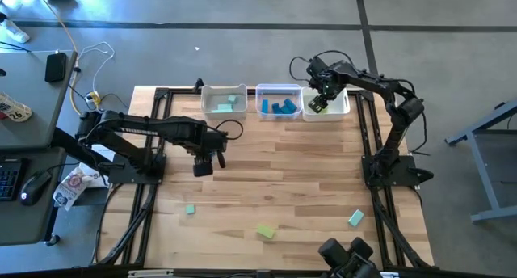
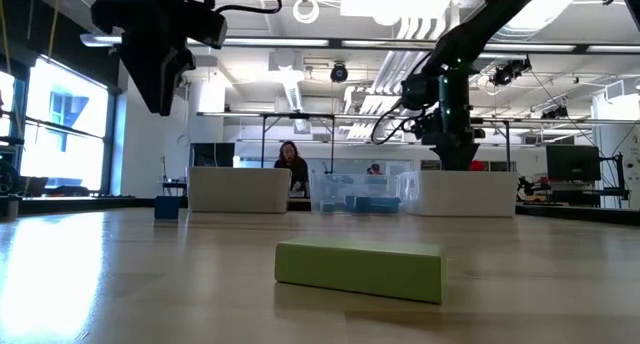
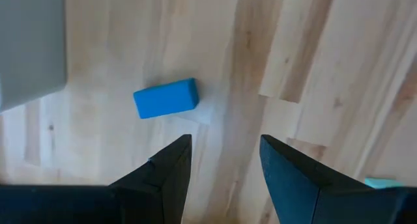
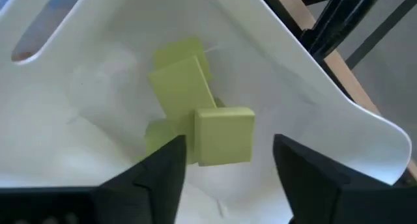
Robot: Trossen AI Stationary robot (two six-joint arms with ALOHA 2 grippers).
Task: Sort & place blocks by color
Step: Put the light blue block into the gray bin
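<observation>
Right pincer (image 4: 225,178), fingers apart, hangs over far-right white bin (image 1: 338,110) w/ yellow-green blocks (image 4: 195,113) inside. Left pincer (image 3: 225,178), apart, empty, above small blue bar (image 3: 166,98) on wooden bench (image 1: 266,173). Bar looks light, rigid; grip across short sides.

My table (image 1: 299,173) is made of light wooden boards. Three bins stand in a row at its far edge: the left bin (image 1: 224,102), the middle bin (image 1: 279,101) and the right bin (image 1: 333,104). A small pale teal block (image 1: 191,209) lies near the front left. A yellow-green block (image 1: 266,230) lies at the front middle. Another pale teal block (image 1: 355,219) lies at the front right. A blue block (image 3: 165,98) lies on the boards under my left arm.
</observation>
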